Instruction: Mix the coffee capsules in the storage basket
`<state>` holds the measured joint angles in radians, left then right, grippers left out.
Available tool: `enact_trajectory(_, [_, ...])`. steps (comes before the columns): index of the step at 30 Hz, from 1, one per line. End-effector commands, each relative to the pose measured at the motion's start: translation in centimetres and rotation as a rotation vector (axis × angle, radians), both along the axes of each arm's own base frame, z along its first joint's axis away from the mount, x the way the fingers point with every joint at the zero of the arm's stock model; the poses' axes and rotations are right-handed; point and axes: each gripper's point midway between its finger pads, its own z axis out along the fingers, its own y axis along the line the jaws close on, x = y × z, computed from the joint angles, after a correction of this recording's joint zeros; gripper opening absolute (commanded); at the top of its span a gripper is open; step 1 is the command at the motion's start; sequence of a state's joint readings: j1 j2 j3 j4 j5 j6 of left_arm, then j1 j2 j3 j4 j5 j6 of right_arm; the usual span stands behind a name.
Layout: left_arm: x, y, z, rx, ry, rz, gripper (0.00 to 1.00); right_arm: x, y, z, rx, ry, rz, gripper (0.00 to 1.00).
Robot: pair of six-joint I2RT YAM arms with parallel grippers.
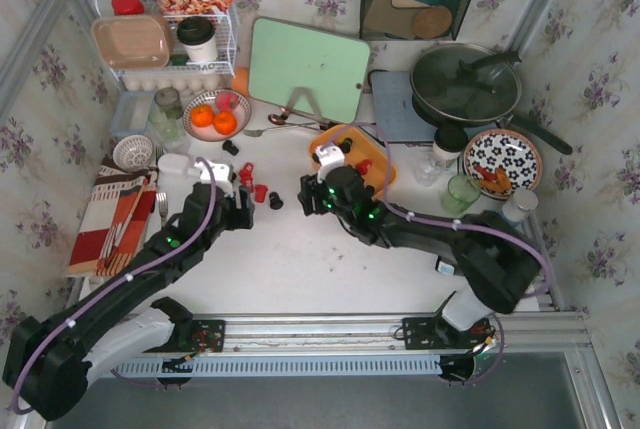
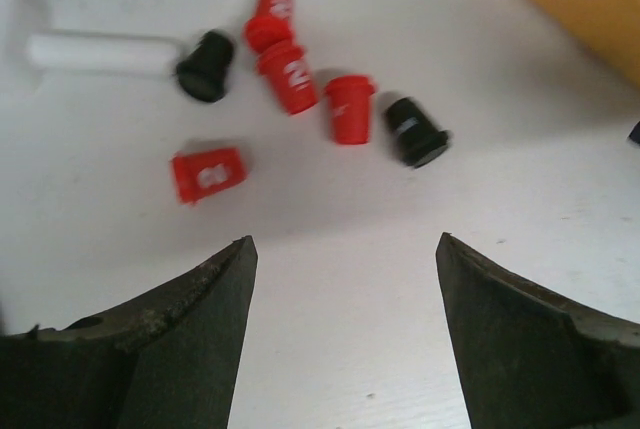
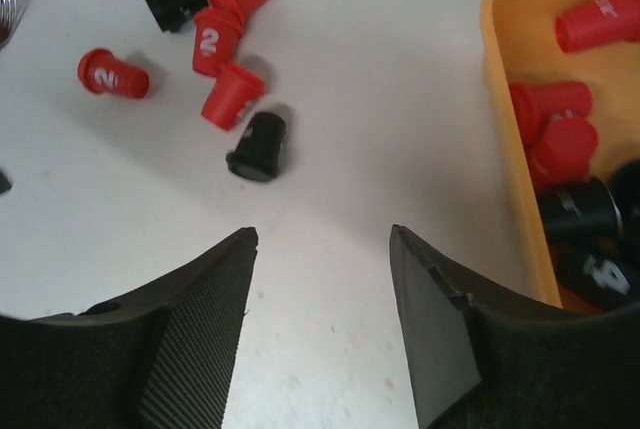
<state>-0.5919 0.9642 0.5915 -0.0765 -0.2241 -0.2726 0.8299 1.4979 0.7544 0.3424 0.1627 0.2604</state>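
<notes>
Several loose coffee capsules lie on the white table between my grippers: red ones (image 2: 288, 77) (image 2: 208, 174) (image 3: 232, 96) and black ones (image 2: 416, 132) (image 3: 258, 145). From above, this cluster (image 1: 260, 192) sits left of the orange storage basket (image 1: 345, 134). The basket's rim (image 3: 505, 99) runs along the right edge of the right wrist view, with red (image 3: 550, 104) and black capsules (image 3: 580, 209) inside. My left gripper (image 1: 245, 211) (image 2: 342, 249) is open and empty, just short of the cluster. My right gripper (image 1: 308, 194) (image 3: 322, 234) is open and empty over bare table, left of the basket.
A plate of oranges (image 1: 213, 117), a green cutting board (image 1: 308, 69), a pan (image 1: 465, 84), a patterned plate (image 1: 502, 161) and a glass (image 1: 460, 192) ring the work area. A striped cloth with cutlery (image 1: 110, 219) lies at the left. A white tube (image 2: 95, 52) lies near the capsules.
</notes>
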Motion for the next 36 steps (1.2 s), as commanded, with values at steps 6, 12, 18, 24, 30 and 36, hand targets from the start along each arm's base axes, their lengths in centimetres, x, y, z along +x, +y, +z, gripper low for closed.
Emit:
enact_trajectory(6, [-0.3, 5.3, -0.9, 0.014, -0.13, 0.244, 0.76, 3.8, 6.2, -2.1, -0.014, 0.124, -0.009, 0.55])
enact_trajectory(12, [-0.4, 5.8, -1.8, 0.002, -0.126, 0.278, 0.76, 5.0, 8.0, -5.5, -0.13, 0.263, -0.033, 0.49])
enact_trajectory(18, [-0.4, 5.6, -1.2, -0.018, -0.128, 0.275, 0.77, 5.4, 9.4, -7.2, -0.207, 0.335, -0.021, 0.5])
enact_trajectory(24, [-0.5, 5.4, -1.0, -0.028, -0.126, 0.262, 0.77, 5.2, 10.5, -8.8, -0.261, 0.393, 0.008, 0.49])
enact_trajectory(30, [-0.6, 5.4, -0.8, -0.038, -0.13, 0.26, 0.77, 4.8, 10.3, -9.8, -0.305, 0.414, 0.008, 0.49])
enact_trajectory(36, [-0.6, 5.2, -0.9, -0.04, -0.127, 0.256, 0.77, 4.9, 10.3, -10.0, -0.309, 0.411, 0.011, 0.38])
